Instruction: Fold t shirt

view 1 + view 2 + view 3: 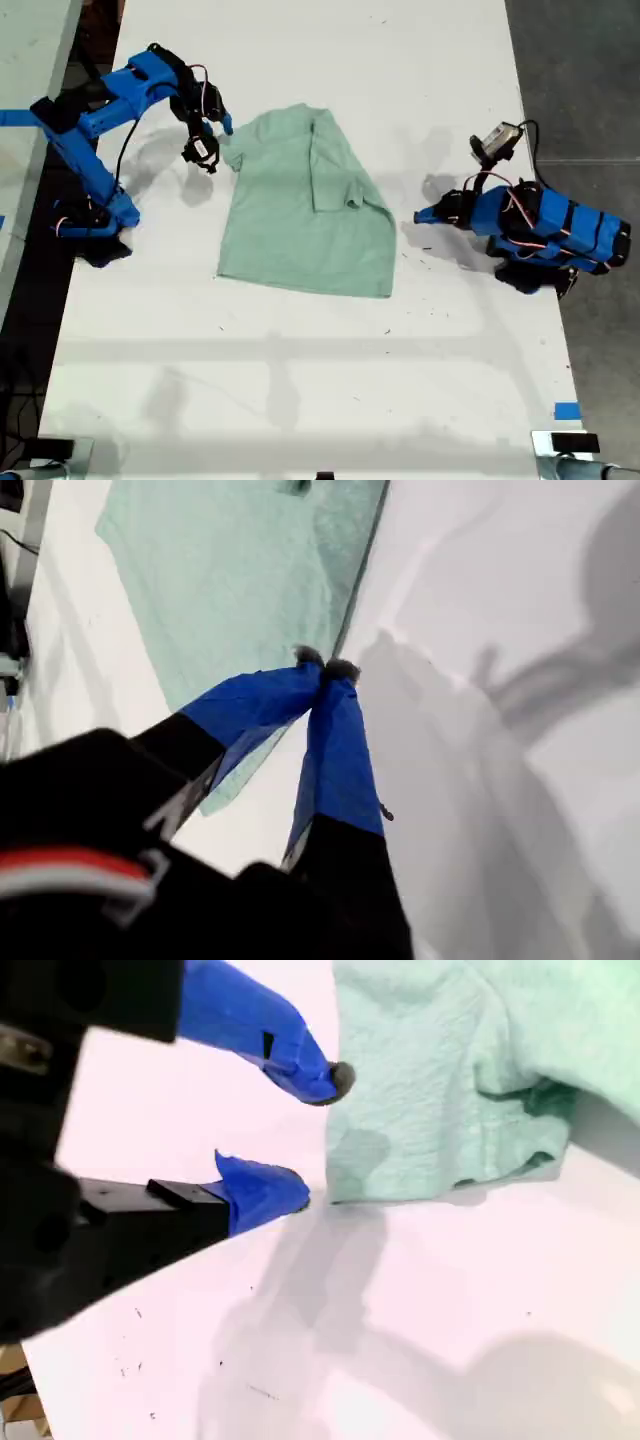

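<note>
The pale mint-green t shirt (300, 210) lies partly folded on the middle of the white table, one sleeve laid over its body. My first gripper (420, 215) is on the arm at the exterior view's right, low over the table just off the shirt's edge. Its jaws are shut, tips touching (325, 670), nothing between them, with the t shirt (240, 570) beyond. My second gripper (215, 140) is on the arm at the exterior view's left, by the shirt's far corner. It stands open (315, 1135) right beside a sleeve of the t shirt (450, 1080), holding nothing.
The white table (300, 380) ends at dark floor on the exterior view's right. Blue tape (566, 411) marks its near corner on that side. Both arm bases (95, 215) (550, 265) stand at the table's sides.
</note>
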{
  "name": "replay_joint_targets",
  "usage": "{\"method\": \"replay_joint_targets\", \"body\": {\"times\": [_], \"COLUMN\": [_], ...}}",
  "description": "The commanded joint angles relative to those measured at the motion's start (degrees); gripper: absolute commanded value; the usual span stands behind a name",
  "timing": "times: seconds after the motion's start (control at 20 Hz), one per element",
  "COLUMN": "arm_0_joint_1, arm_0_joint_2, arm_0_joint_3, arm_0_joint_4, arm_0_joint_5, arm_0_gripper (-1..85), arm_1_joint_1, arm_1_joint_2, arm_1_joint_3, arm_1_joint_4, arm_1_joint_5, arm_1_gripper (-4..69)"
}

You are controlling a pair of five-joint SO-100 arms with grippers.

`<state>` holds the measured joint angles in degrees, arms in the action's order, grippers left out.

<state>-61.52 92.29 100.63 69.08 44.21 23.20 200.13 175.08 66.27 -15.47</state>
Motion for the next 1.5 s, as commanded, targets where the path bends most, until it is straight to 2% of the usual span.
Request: {"method": "replay_joint_targets", "body": {"times": [0.0,0.2,0.35,0.4,0.6,0.8,0.95,1.15,1.2,1.25,1.3,1.35,1.4,1.45], "arm_0_joint_1": [-0.4,-1.1,-0.7,-0.4,3.3,14.9,23.1,31.9,33.4,34.5,34.6,34.4,33.0,31.2], "arm_0_joint_2": [-4.0,-9.1,-15.3,-17.8,-19.5,-15.3,-16.4,-16.6,-16.4,-16.0,-15.2,-13.5,-10.8,-7.2], "arm_0_joint_3": [-5.4,-6.1,-9.6,-12.1,-22.4,-38.2,-44.2,-44.5,-44.5,-44.6,-44.7,-44.7,-44.6,-44.4], "arm_0_joint_4": [1.0,0.3,1.4,3.3,11.9,20.4,19.3,9.5,7.4,5.2,4.7,4.7,6.2,8.4], "arm_0_joint_5": [0.7,-0.5,0.2,0.3,-1.3,-6.8,-12.5,-18.5,-20.0,-19.9,-20.0,-19.1,-19.2,-19.0], "arm_0_gripper": [13.8,13.7,3.9,-0.1,-0.1,-0.1,-0.1,-0.1,4.1,18.6,22.7,18.9,-0.1,-0.1], "arm_1_joint_1": [0.4,0.2,0.2,0.2,0.2,0.2,0.2,0.2,0.2,0.1,0.0,-0.1,-0.1,-0.1], "arm_1_joint_2": [1.1,1.1,1.1,1.1,1.1,1.1,1.1,1.1,1.1,1.1,1.1,1.1,1.1,1.1], "arm_1_joint_3": [3.1,3.1,3.1,3.1,3.1,3.1,3.1,3.1,3.1,3.1,3.0,3.0,3.0,3.0], "arm_1_joint_4": [0.2,0.2,0.2,0.2,0.2,0.2,0.2,0.2,0.2,0.2,0.2,0.2,0.2,0.2], "arm_1_joint_5": [0.2,0.3,0.3,0.3,0.3,0.3,0.3,0.2,0.2,0.2,0.2,0.2,0.1,0.0], "arm_1_gripper": [0.7,0.7,0.7,0.7,0.7,0.7,0.7,0.7,0.7,0.7,0.7,0.7,0.7,0.7]}}
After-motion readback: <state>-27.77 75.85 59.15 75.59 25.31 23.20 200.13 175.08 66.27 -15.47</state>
